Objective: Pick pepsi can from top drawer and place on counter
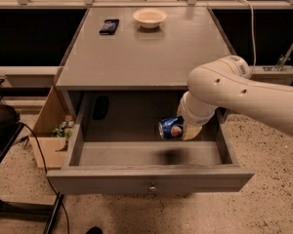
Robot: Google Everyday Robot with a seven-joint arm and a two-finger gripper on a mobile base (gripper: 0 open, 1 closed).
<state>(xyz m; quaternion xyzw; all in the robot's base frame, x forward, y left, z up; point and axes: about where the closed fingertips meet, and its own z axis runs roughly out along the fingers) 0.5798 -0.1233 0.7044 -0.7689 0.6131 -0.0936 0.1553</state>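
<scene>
The top drawer [149, 179] is pulled wide open under the counter [141, 48]. The blue pepsi can [170, 128] lies on its side in the air above the drawer floor, right of the middle, with its shadow on the floor below it. My gripper [181, 129] reaches down into the drawer from the right and is shut on the can's right end. The can hides part of the gripper.
A white bowl [149, 17] and a flat dark phone-like object [109, 26] sit at the back of the counter. A dark object [100, 107] lies at the drawer's back left. A cardboard box [51, 130] stands on the floor to the left.
</scene>
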